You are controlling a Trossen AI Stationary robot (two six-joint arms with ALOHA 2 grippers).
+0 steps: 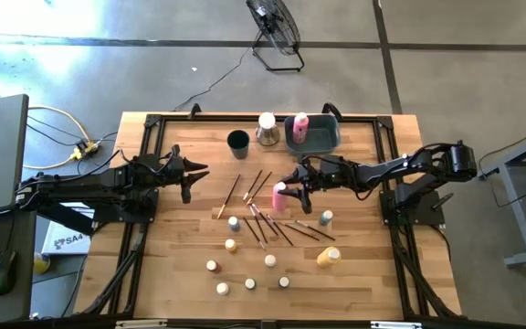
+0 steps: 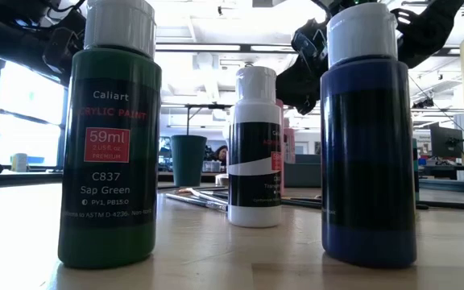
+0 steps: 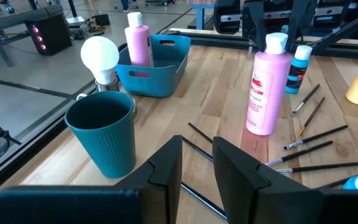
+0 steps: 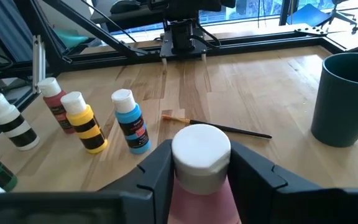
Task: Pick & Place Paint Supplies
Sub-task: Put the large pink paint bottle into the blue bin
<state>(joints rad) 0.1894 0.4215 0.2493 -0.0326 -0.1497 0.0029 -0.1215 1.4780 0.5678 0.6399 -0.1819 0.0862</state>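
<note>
While the right gripper (image 1: 292, 190) stood near the bench (image 1: 181, 274) centre, its fingers (image 4: 157, 168) were on both sides of the white cap of a pink bottle (image 1: 279, 195), closing on it; whether they already pressed it I cannot tell. This bottle stood upright on the wood, just beside the scattered brushes (image 1: 272, 224). A 2nd pink bottle (image 1: 299, 126) stood inside the grey-blue bin (image 1: 325, 142) at the far edge, w/ a dark green cup (image 1: 237, 141) and a white-topped item (image 1: 267, 128) close by. Smaller bottles and pots (image 1: 245, 265) were spread over the near half of the bench, and a yellow bottle (image 1: 328, 257) stood upright to the right. The left gripper (image 1: 199, 174) hovered left of the brushes, fingers (image 3: 169, 165) almost closed w/ a narrow gap, holding nothing.
</note>
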